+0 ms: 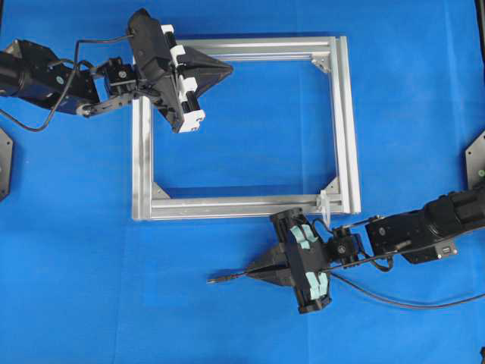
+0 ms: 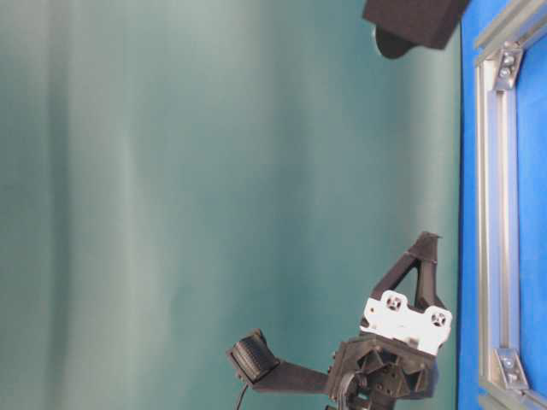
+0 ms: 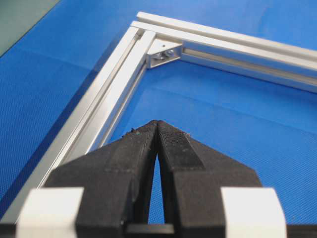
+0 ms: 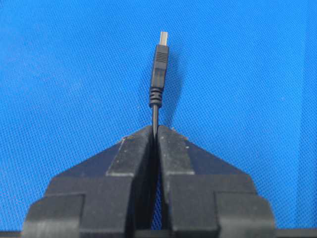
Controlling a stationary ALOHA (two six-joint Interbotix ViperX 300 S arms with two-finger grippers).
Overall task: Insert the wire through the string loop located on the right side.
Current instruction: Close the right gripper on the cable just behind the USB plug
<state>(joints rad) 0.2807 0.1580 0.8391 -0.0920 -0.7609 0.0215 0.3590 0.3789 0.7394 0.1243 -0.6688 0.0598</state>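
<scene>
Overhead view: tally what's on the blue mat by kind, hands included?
Silver frame: 1
Grey corner brackets: 4
Wire: 1, pinched in the right hand
String loop: 1
Robot hands: 2, counting the left hand, which holds nothing
Total: 9

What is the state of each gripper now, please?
Left gripper: closed, holding nothing, above the frame.
Right gripper: closed on the wire, just behind its plug.
</scene>
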